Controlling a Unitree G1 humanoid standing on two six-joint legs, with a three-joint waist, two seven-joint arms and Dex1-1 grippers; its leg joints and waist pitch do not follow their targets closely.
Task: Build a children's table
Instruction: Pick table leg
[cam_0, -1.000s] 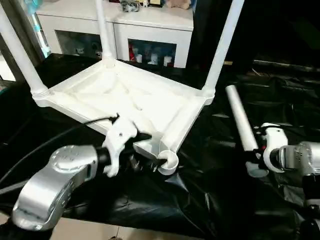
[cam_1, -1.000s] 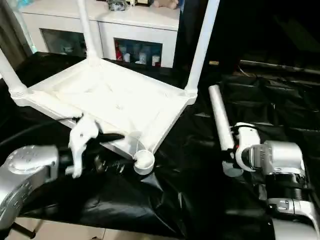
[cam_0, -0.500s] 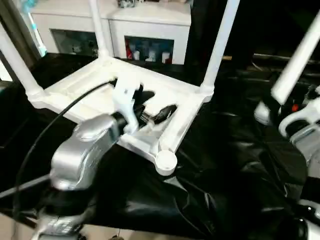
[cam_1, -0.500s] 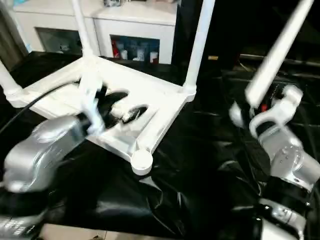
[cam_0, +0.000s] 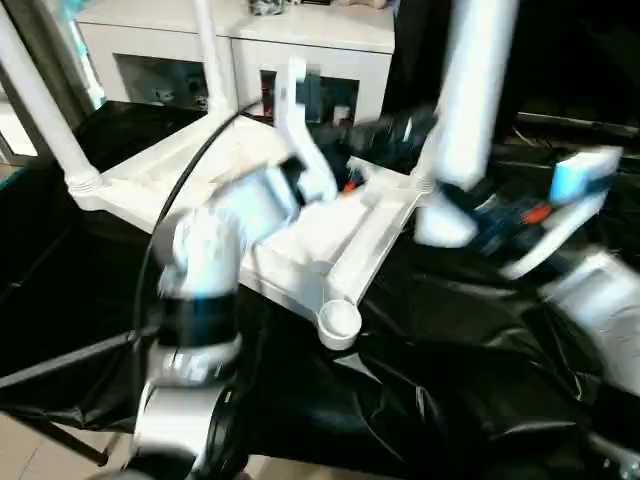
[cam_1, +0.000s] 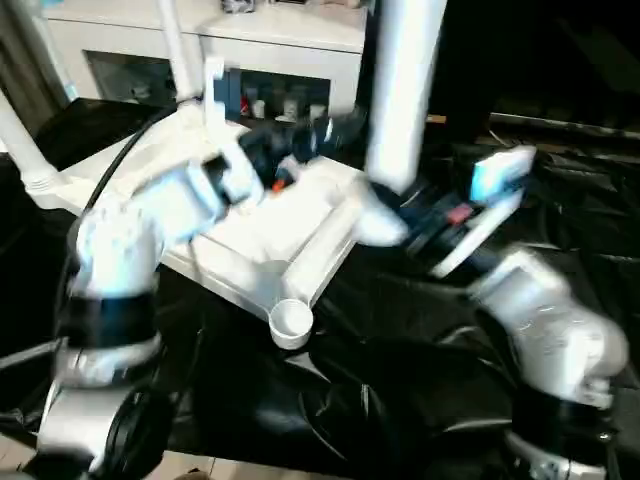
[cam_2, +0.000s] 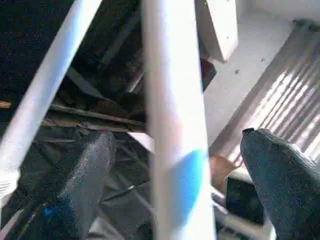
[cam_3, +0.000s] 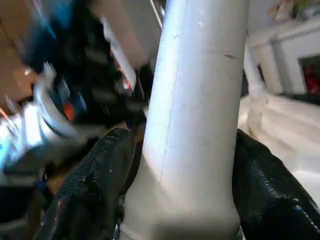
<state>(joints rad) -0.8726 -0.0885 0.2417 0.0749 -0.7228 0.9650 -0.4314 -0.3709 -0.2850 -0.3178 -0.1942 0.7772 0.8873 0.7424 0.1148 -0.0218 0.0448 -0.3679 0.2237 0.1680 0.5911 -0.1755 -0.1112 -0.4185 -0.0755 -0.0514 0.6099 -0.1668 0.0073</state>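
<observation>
Tabletop (cam_0: 330, 215) lies upside down on the black sheeting (cam_0: 470, 380), ribbed side up, with three legs standing in its corner sockets: one (cam_0: 40, 100) at the left corner, one (cam_0: 210, 55) at the far corner, and a third mostly hidden behind the lifted leg. The near corner socket (cam_0: 339, 322) is empty. The right gripper (cam_3: 175, 200) clamps the fourth leg (cam_3: 195, 100) near its end, fingers pressed on both sides, holding it above the tabletop. The left gripper (cam_2: 170, 185) has its fingers spread wide toward that leg, apart from it. Both arms are badly motion-blurred.
</observation>
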